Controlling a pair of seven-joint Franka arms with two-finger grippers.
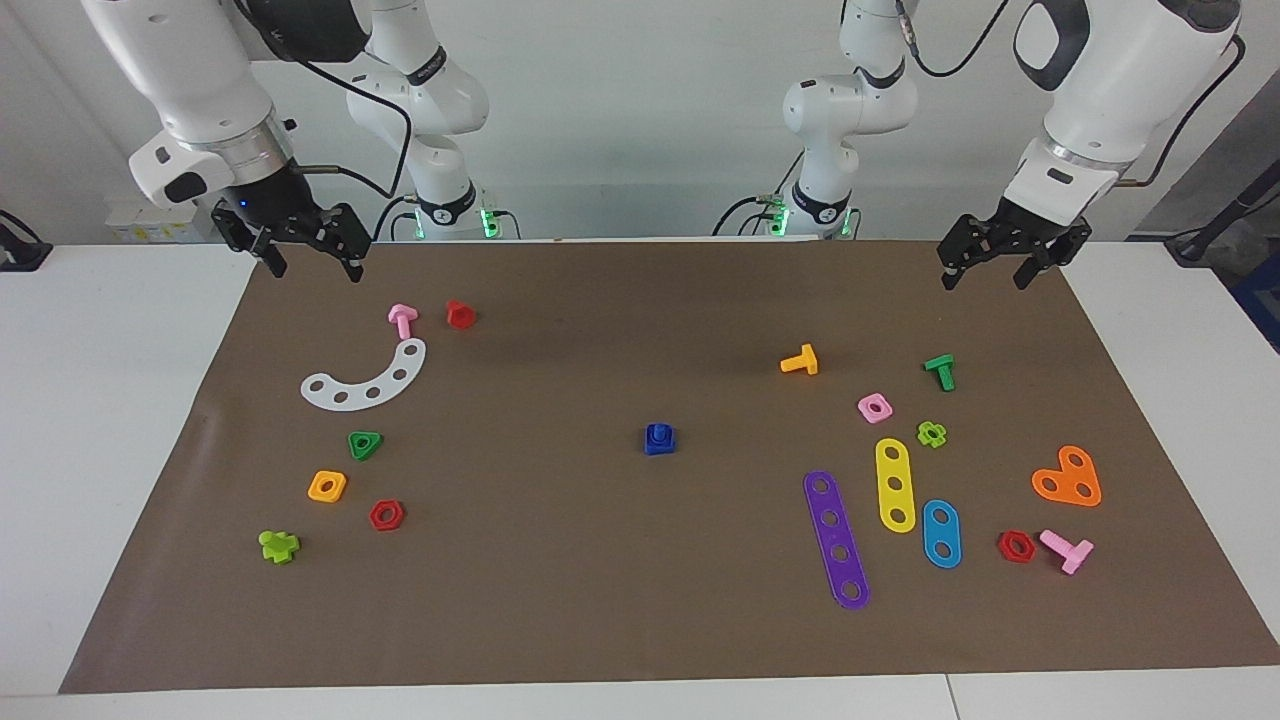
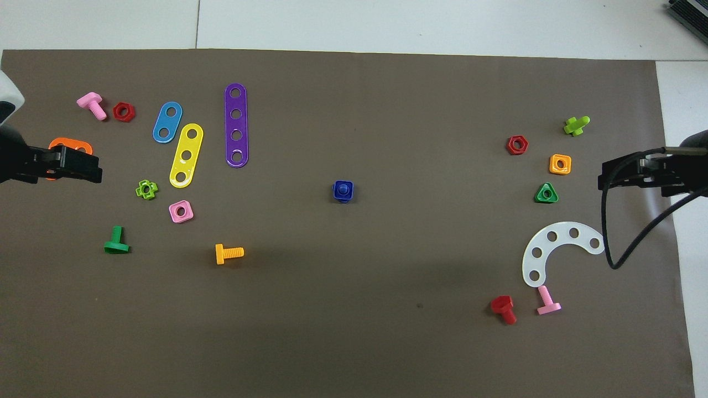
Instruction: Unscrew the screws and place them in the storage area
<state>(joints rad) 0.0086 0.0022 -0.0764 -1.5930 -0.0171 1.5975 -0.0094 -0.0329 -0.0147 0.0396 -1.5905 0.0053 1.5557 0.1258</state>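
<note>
A dark-blue piece (image 1: 659, 438) stands in the middle of the brown paper sheet (image 1: 600, 580). It looks like a blue square nut with the screw's dark-blue post showing in its middle, and it also shows in the overhead view (image 2: 343, 190). The screw's head is hidden under the nut. My right gripper (image 1: 312, 266) is open and empty, raised over the paper's edge by the robots at the right arm's end. My left gripper (image 1: 982, 280) is open and empty, raised over the paper's edge at the left arm's end. Both are well away from the blue piece.
At the right arm's end lie a white curved plate (image 1: 368, 380), pink (image 1: 402, 320) and red (image 1: 459, 314) screws, and several nuts. At the left arm's end lie purple (image 1: 837, 540), yellow (image 1: 895, 484) and blue (image 1: 941, 533) strips, an orange heart plate (image 1: 1068, 478), and orange (image 1: 800, 361) and green (image 1: 941, 371) screws.
</note>
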